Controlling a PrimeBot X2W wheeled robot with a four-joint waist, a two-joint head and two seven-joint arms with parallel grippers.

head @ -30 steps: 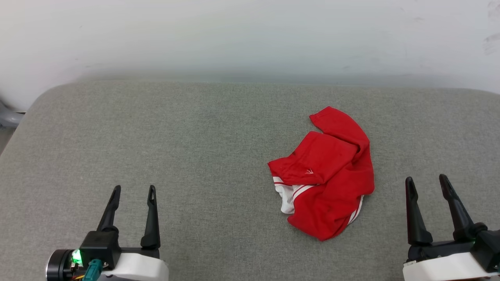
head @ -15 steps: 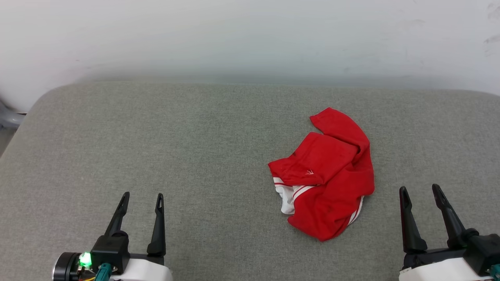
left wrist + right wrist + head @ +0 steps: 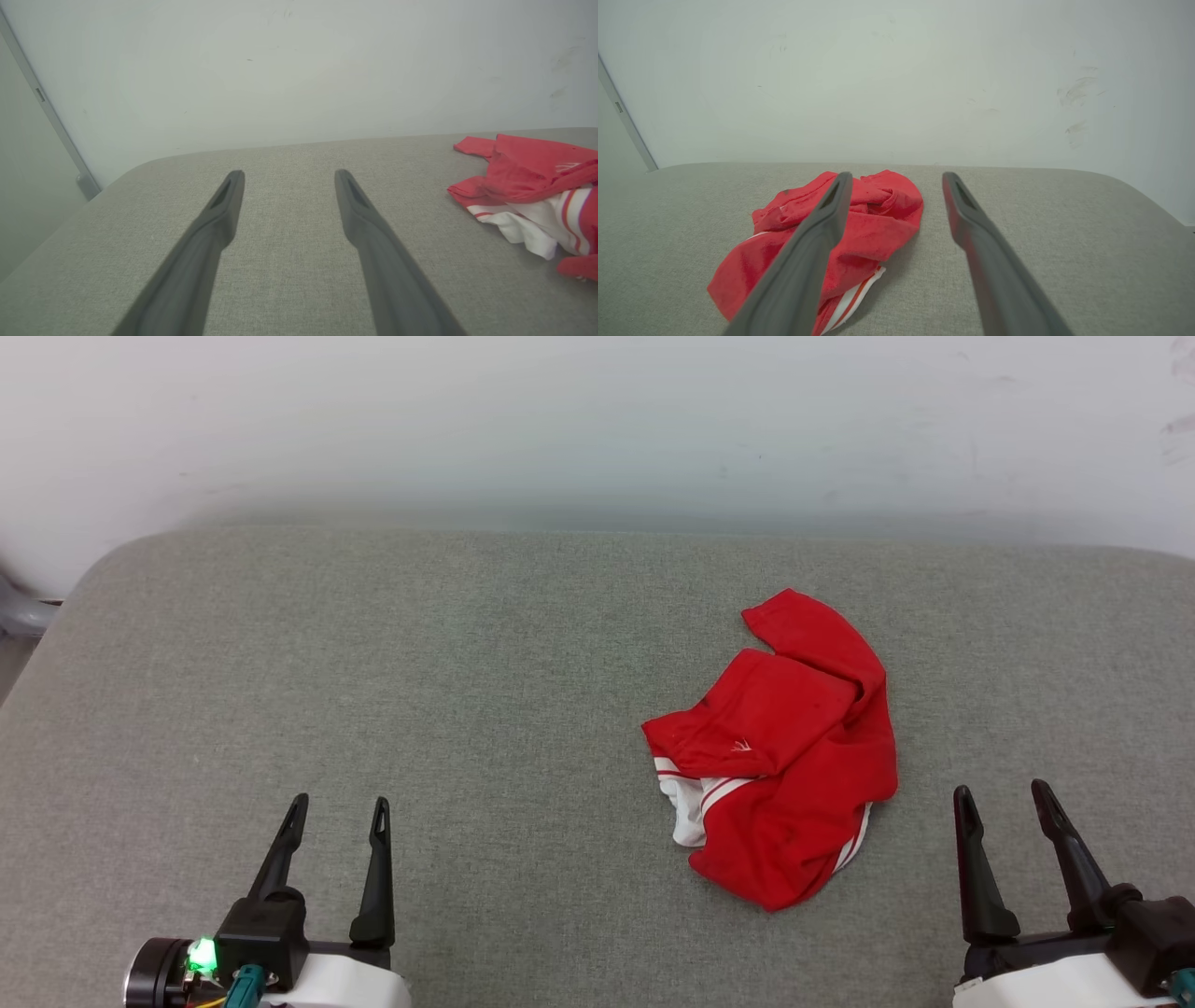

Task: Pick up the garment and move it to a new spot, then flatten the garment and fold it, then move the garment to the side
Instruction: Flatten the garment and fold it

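Pointing forward, jaws parted, left arm (image 3: 336,982) and right arm (image 3: 1055,985) flank the garment (image 3: 794,756).

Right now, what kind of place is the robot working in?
Probably a plain indoor test room or lab: a grey fabric-covered padded surface with rounded corners stands against a bare, scuffed white wall, and one crumpled red garment lies on it.

I logged the garment (image 3: 528,182) cut off at the left wrist view's right edge. In the right wrist view, one finger (image 3: 803,261) of the right gripper (image 3: 897,182) covered its middle. Its small white mark (image 3: 739,746) was too small to read.
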